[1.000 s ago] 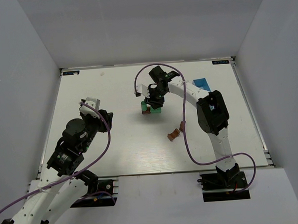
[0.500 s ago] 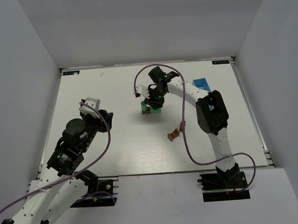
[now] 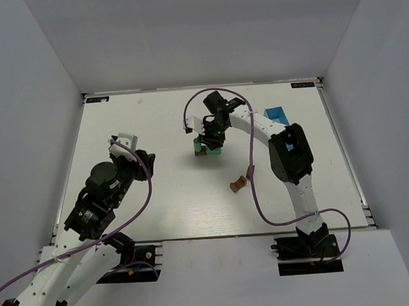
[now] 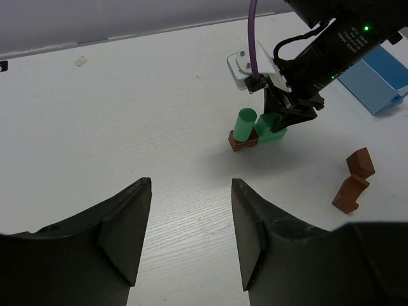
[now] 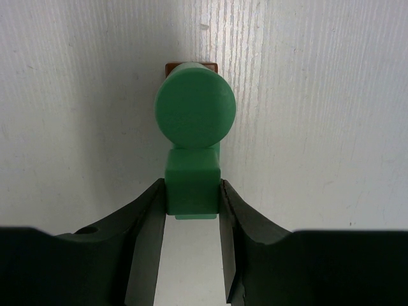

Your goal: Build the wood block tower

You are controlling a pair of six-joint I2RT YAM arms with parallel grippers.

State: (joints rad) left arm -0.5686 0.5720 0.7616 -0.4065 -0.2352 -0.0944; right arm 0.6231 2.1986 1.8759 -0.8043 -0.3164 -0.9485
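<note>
The tower (image 4: 244,131) is a green cylinder (image 5: 194,111) standing on a reddish-brown block (image 4: 236,142) near the table's far middle. My right gripper (image 5: 192,190) is shut on a green rectangular block (image 5: 192,185), held tight against the near side of the cylinder; in the left wrist view this block (image 4: 270,127) sits just right of the cylinder. Whether it rests on a brown block is hidden. My left gripper (image 4: 190,185) hangs open and empty above bare table, well short of the tower. In the top view the tower (image 3: 202,151) lies under the right gripper (image 3: 210,142).
Two loose reddish-brown blocks (image 3: 239,182) lie together in front of the tower, also visible from the left wrist (image 4: 354,180). A small blue open-topped box (image 3: 276,113) sits at the back right. White walls enclose the table (image 3: 159,210).
The right gripper has stayed still with the green block in it. The left arm has not moved.
</note>
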